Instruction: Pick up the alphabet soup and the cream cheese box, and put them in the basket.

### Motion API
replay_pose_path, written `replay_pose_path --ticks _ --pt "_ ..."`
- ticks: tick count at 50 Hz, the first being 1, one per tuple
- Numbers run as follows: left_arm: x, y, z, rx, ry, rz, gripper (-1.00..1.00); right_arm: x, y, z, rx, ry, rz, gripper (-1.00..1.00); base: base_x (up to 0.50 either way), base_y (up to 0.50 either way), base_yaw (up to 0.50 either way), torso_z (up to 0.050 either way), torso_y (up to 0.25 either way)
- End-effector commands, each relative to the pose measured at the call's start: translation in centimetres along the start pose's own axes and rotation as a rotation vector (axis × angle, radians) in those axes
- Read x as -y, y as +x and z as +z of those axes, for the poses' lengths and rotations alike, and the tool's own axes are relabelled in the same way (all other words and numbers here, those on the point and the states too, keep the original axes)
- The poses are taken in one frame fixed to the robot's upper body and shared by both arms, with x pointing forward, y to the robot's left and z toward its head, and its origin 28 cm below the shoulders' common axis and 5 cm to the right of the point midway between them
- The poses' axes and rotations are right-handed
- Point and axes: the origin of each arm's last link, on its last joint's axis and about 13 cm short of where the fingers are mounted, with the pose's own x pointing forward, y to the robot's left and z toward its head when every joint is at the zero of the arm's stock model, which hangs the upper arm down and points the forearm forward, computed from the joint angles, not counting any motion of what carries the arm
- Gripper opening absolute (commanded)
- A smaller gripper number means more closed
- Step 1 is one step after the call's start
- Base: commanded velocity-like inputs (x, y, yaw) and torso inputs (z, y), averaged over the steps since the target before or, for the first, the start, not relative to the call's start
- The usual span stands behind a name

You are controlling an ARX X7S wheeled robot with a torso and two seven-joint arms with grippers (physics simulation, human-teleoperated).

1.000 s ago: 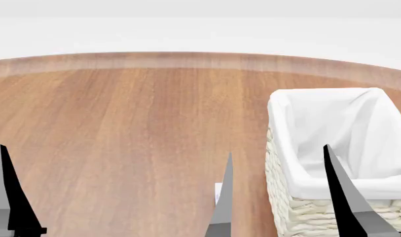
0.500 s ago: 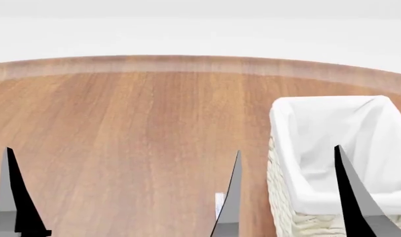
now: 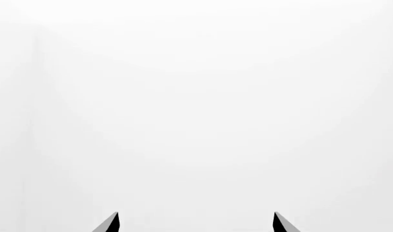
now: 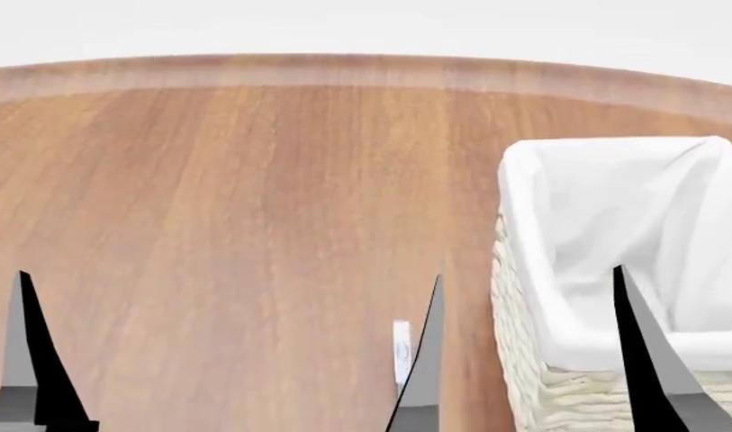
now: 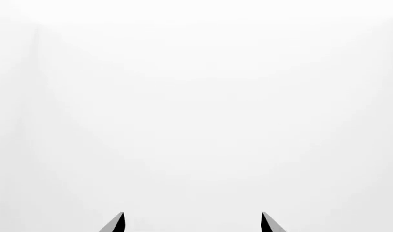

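**A:** Left wrist view first. What is showing?

**B:** Only blank white. The left gripper (image 3: 196, 213) is poking in two dark fingertips, standing well apart, so the claw is spread and holding nothing. No task thing here.

**A:** And the head view?

**B:** The view is tipping downward: the far edge of the brown wooden table (image 4: 221, 225) is sitting higher in the picture than a moment ago, and so is the large cream-white wicker basket with its white cloth lining (image 4: 522, 387). More near table is coming into sight. The right gripper (image 4: 527, 273) is hanging spread, one finger beside the basket, one over it.

**A:** Counts?

**B:** One basket, one table, three finger blades. One small white box with bluish print (image 4: 402, 346) is peeking out just beside the basket, half hidden by a finger; I am judging it to be the cream cheese box. No cans, so the alphabet soup is not in view, and nothing is grasped yet.

**A:** Right wrist view?

**B:** Blank white again, two tips apart.
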Motion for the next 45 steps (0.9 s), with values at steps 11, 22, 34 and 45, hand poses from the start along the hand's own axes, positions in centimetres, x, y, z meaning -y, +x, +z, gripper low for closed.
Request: replay_pose_path --ticks 11,22,34,45 --pt "0.06 0.07 -0.22 -0.006 0.003 -0.002 1.00 -0.02 0.02 -0.19 -0.009 -0.005 0.003 1.00 0.00 0.00 0.00 0.000 -0.099" --pt "-0.01 -0.10 -0.16 -0.007 0.004 0.001 1.00 -0.09 -0.11 -0.23 -0.010 -0.004 0.005 1.00 0.00 0.00 0.00 0.000 -0.131" --pt "0.12 0.03 -0.27 -0.006 0.007 -0.004 1.00 0.03 -0.06 -0.40 -0.015 -0.004 0.003 1.00 0.00 0.00 0.00 0.000 -0.156" --pt "0.19 0.18 -0.60 -0.012 0.011 -0.004 1.00 0.05 0.08 -0.73 -0.020 0.000 0.004 1.00 0.00 0.00 0.00 0.000 -0.156"
